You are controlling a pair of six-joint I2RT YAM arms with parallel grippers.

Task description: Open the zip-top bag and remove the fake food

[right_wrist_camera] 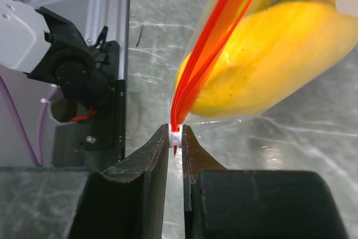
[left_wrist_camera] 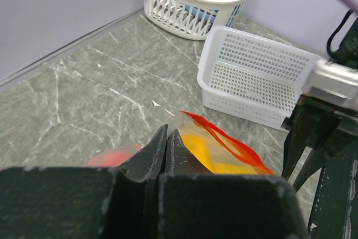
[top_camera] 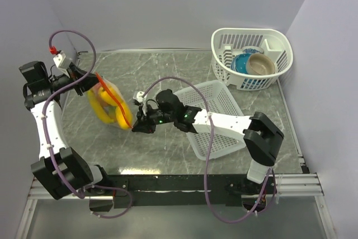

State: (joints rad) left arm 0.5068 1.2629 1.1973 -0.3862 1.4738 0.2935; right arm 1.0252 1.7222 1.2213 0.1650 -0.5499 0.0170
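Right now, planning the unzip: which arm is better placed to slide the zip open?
Right. Its claw pinches the white slider ending the red-orange zip strip of the transparent plastic bag; the left claw holds the other end.

- A robot test bench in a lab is shown, not a home.
- A grey marbled table is boxed in by plain lilac walls.
- A left arm and a right arm are bolted to a metal rail, with loose cables strung over them.
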